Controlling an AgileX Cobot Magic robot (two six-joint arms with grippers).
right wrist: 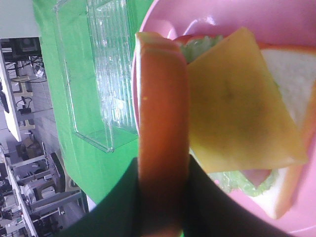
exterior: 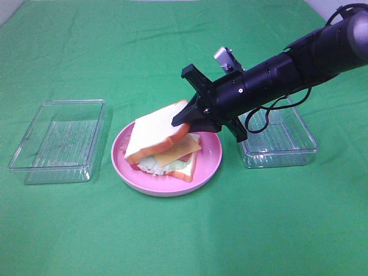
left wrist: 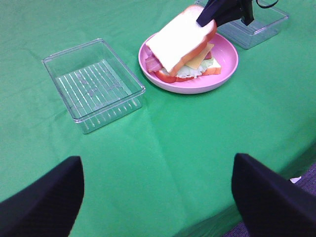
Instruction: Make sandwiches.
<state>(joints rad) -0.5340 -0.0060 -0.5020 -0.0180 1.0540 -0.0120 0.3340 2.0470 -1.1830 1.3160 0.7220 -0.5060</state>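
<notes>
Nearest the base, the left gripper [left wrist: 158, 197] is held idle above the green cloth [exterior: 184, 241], its jaws spread wide and nothing between them; further out, the pink plate [exterior: 210, 167] carries the lower stack of the sandwiches [exterior: 172, 158]: bread, lettuce, meat and a cheese square [exterior: 179, 150] lying askew. Over it the top bread slice [exterior: 155, 132] is clamped by its crust edge in the right gripper [exterior: 192, 118], tilted, one end low. If it is released at this slant, it may be dragged sideways, so that the cheese is pushed off or the slice lands overhanging; the clear trays [exterior: 57, 141] flank the plate.
</notes>
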